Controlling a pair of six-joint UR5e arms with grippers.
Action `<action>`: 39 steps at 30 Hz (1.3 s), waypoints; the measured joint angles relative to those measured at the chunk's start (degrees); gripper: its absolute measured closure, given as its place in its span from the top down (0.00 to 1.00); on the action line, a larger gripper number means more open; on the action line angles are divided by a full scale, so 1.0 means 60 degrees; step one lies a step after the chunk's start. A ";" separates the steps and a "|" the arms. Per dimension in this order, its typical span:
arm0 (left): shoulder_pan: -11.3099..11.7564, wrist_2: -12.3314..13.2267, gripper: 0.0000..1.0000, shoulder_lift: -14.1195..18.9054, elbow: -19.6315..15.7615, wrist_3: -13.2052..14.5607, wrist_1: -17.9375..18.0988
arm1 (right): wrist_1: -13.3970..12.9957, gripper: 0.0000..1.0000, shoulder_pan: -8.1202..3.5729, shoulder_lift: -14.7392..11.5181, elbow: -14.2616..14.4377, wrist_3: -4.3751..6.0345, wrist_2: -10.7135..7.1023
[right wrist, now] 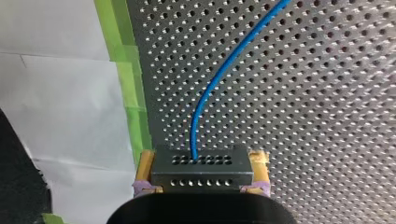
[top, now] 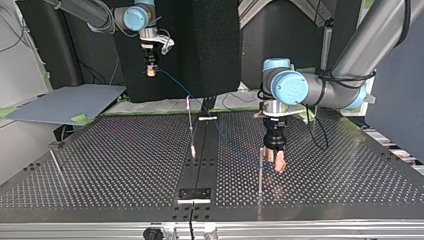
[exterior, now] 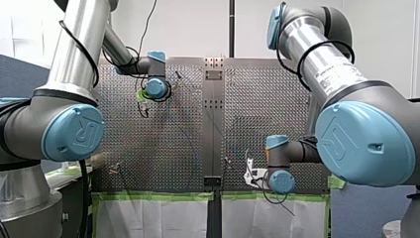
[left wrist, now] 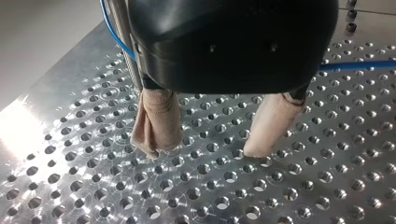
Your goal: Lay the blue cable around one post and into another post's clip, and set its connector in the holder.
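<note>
My right gripper [right wrist: 201,163] is clamped on a grey rectangular metal connector block [right wrist: 200,179] pierced with rows of small holes, with its yellow pads [right wrist: 144,168] pressed against the block's two ends. In the top view this gripper hangs high above the far left part of the silver perforated metal table [top: 115,165], well clear of the surface. The thin blue cable [right wrist: 210,88] leaves the face of the block turned away from the gripper. In the top view it slopes down and rightward over the table's middle. It passes close by a slim upright metal post [top: 190,125] at the edge of the dark centre strip and runs on to the near right part, where my left gripper [left wrist: 208,151] is. That gripper is down at the table, its two beige-wrapped fingers [left wrist: 156,121] spread apart with nothing between them; I cannot tell whether the tips touch the surface. Just beside one finger stands a second thin metal post [left wrist: 122,42]. The cable shows against that post and again beyond the other finger, but the black gripper body hides the stretch between, so I cannot tell whether it runs round the post. At the near end of the centre strip in the top view lies a dark rectangular plate [top: 195,194], well apart from the block.
</note>
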 joint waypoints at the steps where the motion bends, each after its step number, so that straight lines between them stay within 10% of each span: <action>1: -0.0003 0.0000 1.00 0.0000 0.0000 0.0000 0.0000 | -0.0109 0.00 -0.0001 -0.0084 0.0043 -0.0001 -0.0016; 10: -0.0006 -0.0018 1.00 -0.0001 0.0000 -0.0018 0.0000 | -0.0576 0.00 -0.0070 -0.0621 0.0070 0.0165 -0.0389; 18: -0.0007 -0.0029 1.00 0.0002 0.0000 -0.0028 0.0000 | -0.0747 0.00 -0.0198 -0.0245 0.0072 0.0197 -0.0196; 24: -0.0006 -0.0030 1.00 0.0003 -0.0001 -0.0028 0.0000 | -0.1287 0.00 -0.0605 0.0338 0.0062 0.0422 0.0116; 39: -0.0007 -0.0029 1.00 0.0000 0.0000 -0.0001 0.0000 | -0.2285 0.00 -0.1921 0.1678 -0.0617 0.0580 -0.0461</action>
